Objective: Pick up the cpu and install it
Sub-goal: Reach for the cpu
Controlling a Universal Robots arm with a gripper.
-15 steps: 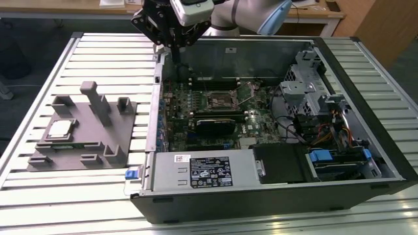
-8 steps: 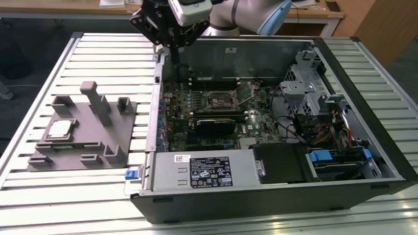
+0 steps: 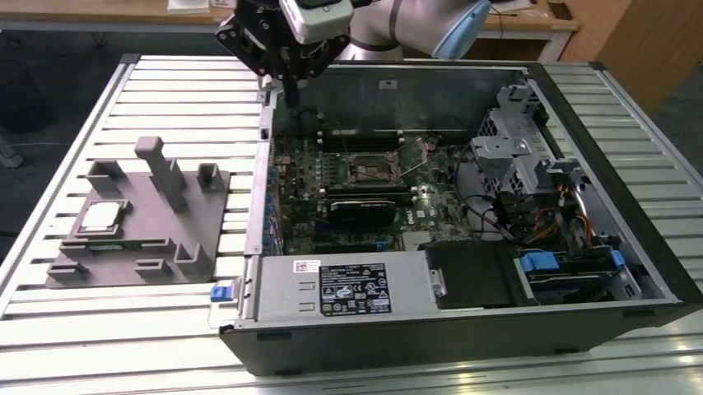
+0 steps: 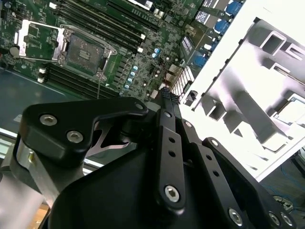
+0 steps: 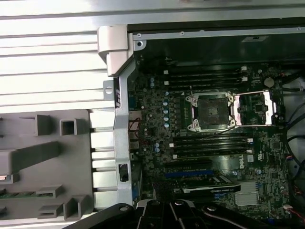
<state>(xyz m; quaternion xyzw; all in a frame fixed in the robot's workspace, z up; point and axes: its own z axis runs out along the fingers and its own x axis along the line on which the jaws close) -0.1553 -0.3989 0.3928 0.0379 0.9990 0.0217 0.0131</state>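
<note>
The cpu [image 3: 101,216], a small silver-grey square with a pale edge, lies flat in a pocket of the grey tray [image 3: 132,247] at the exterior view's left; it also appears in the second wrist view as the cpu [image 4: 291,109]. My gripper [image 3: 295,90] hangs high over the back left corner of the open computer case, well away from the cpu. Its fingertips [image 4: 165,94] meet, shut with nothing between them. The motherboard socket [image 3: 368,171] is empty, and its load plate [image 5: 252,109] is flipped open beside the socket [image 5: 209,112].
The open case's wall [image 3: 262,189] stands between tray and motherboard. Tall grey posts [image 3: 165,173] rise from the tray. Memory slots [image 5: 209,143], a black card [image 3: 357,206], a power supply [image 3: 341,284] and drive cages [image 3: 528,156] surround the socket.
</note>
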